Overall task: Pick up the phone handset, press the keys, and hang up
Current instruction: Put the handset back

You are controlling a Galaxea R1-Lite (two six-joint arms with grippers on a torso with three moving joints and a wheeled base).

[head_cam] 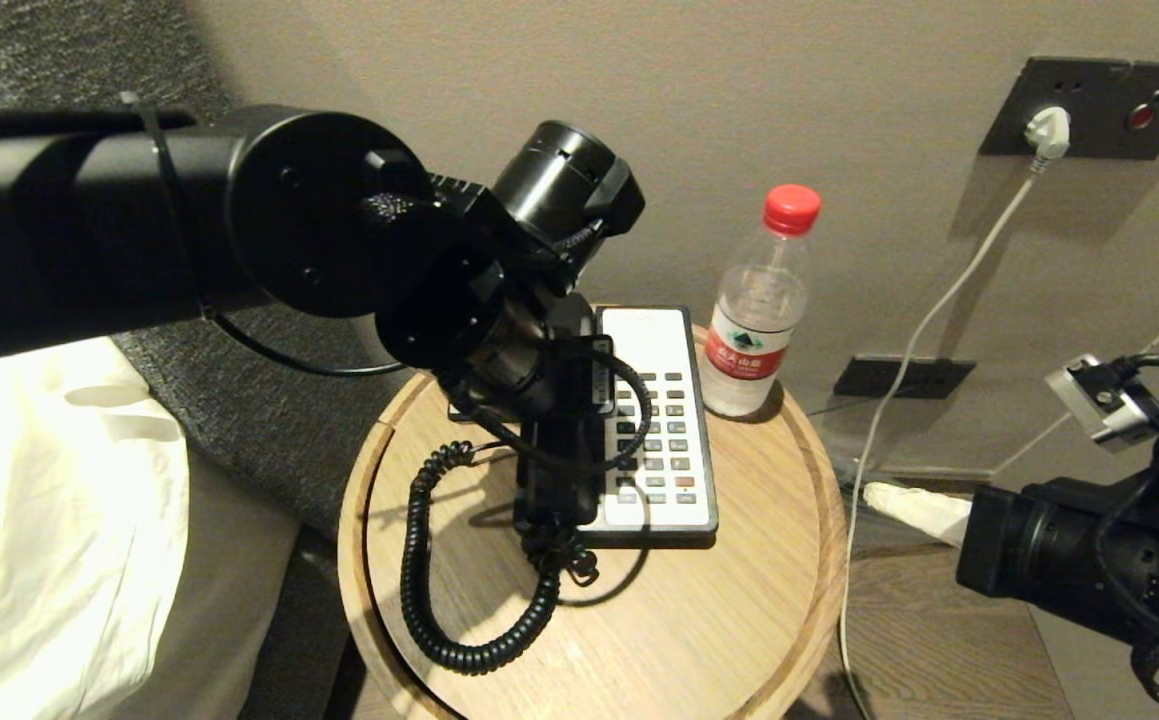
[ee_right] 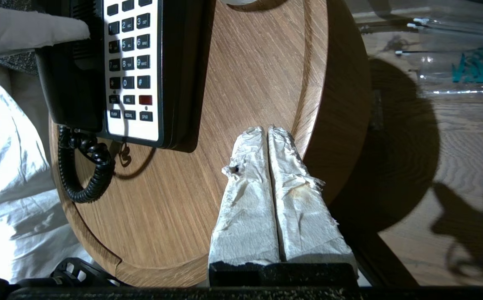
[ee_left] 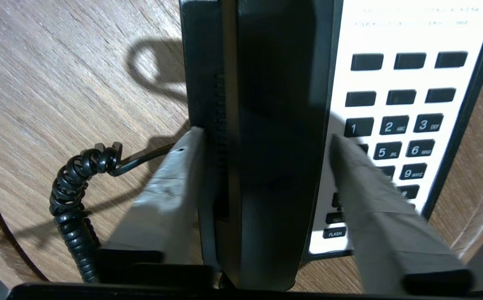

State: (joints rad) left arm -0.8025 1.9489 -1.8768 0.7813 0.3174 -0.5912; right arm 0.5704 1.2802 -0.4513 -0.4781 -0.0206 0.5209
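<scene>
The long black phone handset (ee_left: 274,146) lies in its cradle on the left side of the black-and-white phone base (head_cam: 664,350), beside the keys (ee_left: 399,125). My left gripper (ee_left: 265,135) comes down over the handset's middle with its grey-wrapped fingers (ee_left: 170,196) apart on either side; a gap shows between the keypad-side finger and the handset. In the head view the left wrist hides most of the handset. The coiled black cord (head_cam: 429,590) loops over the table in front. My right gripper (ee_right: 268,130) is shut on nothing, hovering by the table's right edge.
The phone sits on a round wooden side table (head_cam: 739,600) with a raised rim. A red-capped water bottle (head_cam: 759,310) stands just behind the base on the right. White bedding (head_cam: 49,520) lies to the left. A white cable hangs from a wall socket (head_cam: 1047,130).
</scene>
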